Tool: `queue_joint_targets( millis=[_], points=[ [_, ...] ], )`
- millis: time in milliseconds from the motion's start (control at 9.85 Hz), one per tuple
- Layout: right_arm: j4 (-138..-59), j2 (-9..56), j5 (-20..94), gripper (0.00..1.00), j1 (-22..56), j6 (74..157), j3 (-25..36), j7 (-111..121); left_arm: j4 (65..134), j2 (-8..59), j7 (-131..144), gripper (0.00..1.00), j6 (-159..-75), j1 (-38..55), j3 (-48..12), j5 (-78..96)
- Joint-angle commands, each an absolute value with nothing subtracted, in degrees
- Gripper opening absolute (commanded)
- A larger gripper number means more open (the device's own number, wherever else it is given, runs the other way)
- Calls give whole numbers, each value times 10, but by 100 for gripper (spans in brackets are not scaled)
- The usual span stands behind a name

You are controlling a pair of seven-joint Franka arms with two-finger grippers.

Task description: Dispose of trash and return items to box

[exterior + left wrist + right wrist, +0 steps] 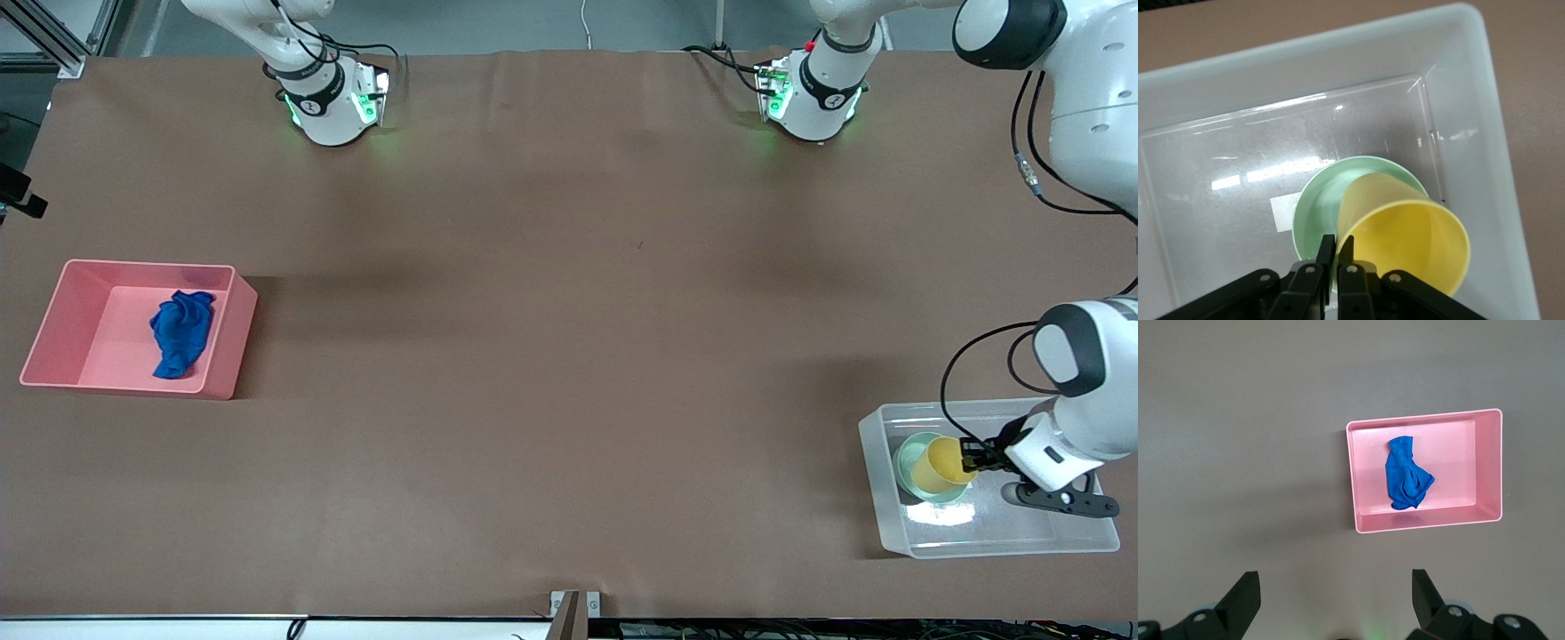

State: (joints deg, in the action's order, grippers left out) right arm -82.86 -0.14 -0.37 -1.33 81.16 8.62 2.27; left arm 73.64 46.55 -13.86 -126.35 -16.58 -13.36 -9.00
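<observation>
Brown paper covers the whole table [551, 356], and at the left arm's end of it, near the front camera, stands the clear box [1049, 538] with its long axis running along the table's length. Inside it lies the mint-green bowl [909, 453], and the yellow cup [942, 464] is tipped into that bowl, its mouth tilted away from the bowl's floor, its long axis slanting rather than upright. The left gripper [971, 456] is down in the box with its fingers [1327, 248] nearly together, pinching the cup's rim between them. A small white sticker [1282, 212] shows on the box's bottom beside the bowl. At the right arm's end of the table sits the pink bin [53, 311], and the blue cloth wad [180, 332] lies in it, crumpled and stretched lengthwise across the bin's short width. The right gripper [1335, 600] hangs high over bare table beside the pink bin, fingers spread wide, holding nothing.
</observation>
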Motion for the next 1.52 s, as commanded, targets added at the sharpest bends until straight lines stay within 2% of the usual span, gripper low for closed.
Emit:
queue_joint_targets(
  millis=[0, 102, 609, 711, 914, 1117, 1219, 1422],
  points=[
    [-835, -9, -11, 100, -21, 811, 78, 25, 734, 467, -137, 80, -1267, -161, -128, -112],
    [-835, -9, -11, 100, -21, 811, 78, 24, 737, 447, -136, 100, -1262, -164, -132, -112],
    [-835, -9, -11, 100, -22, 811, 78, 24, 755, 297, -68, 100, -1118, -136, -180, -103],
    [-835, -9, -11, 100, -22, 811, 78, 25, 778, 250, -45, 100, -1075, -104, -168, -105],
    [-835, -9, -11, 100, -22, 814, 78, 24, 858, 145, -38, 100, -1056, -49, -113, -78],
    [-835, -9, -11, 100, -22, 814, 78, 25, 930, 50, -42, 100, -1052, 32, -11, -19],
    [-835, -8, -11, 100, -22, 813, 78, 25, 954, 14, -45, 100, -1037, 45, 2, -6],
    [-835, -9, -11, 100, -22, 813, 78, 25, 957, -33, -40, 100, -974, 47, 4, -3]
  ],
)
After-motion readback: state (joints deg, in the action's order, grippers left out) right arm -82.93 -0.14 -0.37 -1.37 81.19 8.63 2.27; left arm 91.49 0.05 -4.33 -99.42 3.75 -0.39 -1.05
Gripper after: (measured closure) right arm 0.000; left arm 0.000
